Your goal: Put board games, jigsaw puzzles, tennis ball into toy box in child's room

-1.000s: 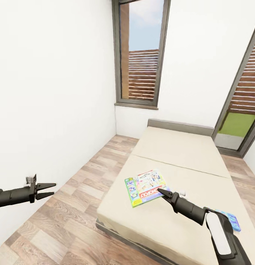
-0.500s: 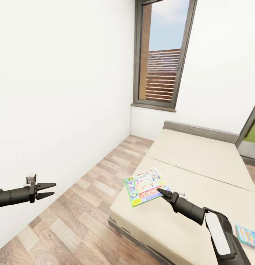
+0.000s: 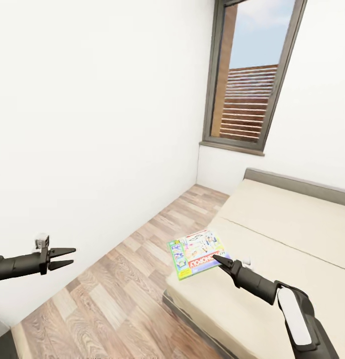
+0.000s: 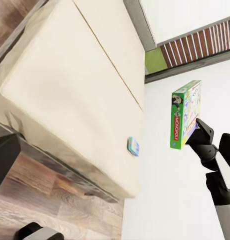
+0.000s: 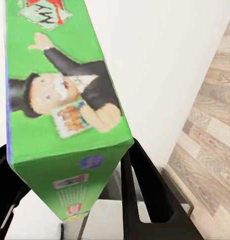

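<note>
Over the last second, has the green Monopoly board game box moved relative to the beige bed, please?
Yes: the green Monopoly board game box, held in the right gripper, now overhangs the beige bed's floor-side edge.

A plain white wall (image 3: pixel 92 124) is seen along the left of the head view, meeting a second white wall at a corner. A tall window (image 3: pixel 252 80) in a dark grey frame is set in that far wall; blue sky and brown horizontal slats are shown through it. The floor (image 3: pixel 122 279) is laid in wood-look planks of brown and grey. A low bed (image 3: pixel 287 224) with a beige mattress and a grey headboard is placed under the window. Even daylight is suggested, though no clear shadows can be made out.
</note>
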Tool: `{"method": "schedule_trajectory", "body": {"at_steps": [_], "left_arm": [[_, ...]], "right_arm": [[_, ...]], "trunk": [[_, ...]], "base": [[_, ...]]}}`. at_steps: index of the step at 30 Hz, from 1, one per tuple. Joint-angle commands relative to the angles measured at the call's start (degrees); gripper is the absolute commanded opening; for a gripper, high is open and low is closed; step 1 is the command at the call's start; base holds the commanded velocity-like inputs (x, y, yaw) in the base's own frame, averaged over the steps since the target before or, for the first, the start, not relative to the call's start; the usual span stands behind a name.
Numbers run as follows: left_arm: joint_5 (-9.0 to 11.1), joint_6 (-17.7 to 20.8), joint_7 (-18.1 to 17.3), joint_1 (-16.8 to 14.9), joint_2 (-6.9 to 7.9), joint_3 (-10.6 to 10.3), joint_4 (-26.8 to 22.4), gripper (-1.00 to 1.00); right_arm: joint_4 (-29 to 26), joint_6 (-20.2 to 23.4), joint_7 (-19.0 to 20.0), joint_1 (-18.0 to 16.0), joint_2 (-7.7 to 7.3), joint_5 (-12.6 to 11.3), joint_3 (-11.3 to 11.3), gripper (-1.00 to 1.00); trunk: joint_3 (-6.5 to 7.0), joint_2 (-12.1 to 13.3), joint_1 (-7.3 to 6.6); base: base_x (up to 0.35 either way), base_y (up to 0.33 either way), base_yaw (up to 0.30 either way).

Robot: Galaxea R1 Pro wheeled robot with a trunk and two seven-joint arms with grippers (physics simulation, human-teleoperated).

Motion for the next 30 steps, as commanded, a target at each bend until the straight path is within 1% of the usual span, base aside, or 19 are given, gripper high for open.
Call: {"method": "schedule_trajectory", "body": {"at_steps": [1, 30], "left_arm": [[-0.1, 0.6, -0.2, -0.1, -0.01, 0.0, 0.0, 1.00], [-0.1, 0.6, -0.2, -0.1, -0.10, 0.0, 0.0, 1.00]], "right_arm": [[0.0, 0.4, 0.3, 0.0, 0.00, -0.2, -0.1, -1.00], [0.0, 0.3, 0.3, 0.0, 0.08, -0.1, -0.1, -1.00]], "trunk": [[0.10, 0.3, -0.21], [5.31, 12.0, -6.58]], "base": [[0.000, 0.000, 0.291], [0.000, 0.000, 0.291]]}}
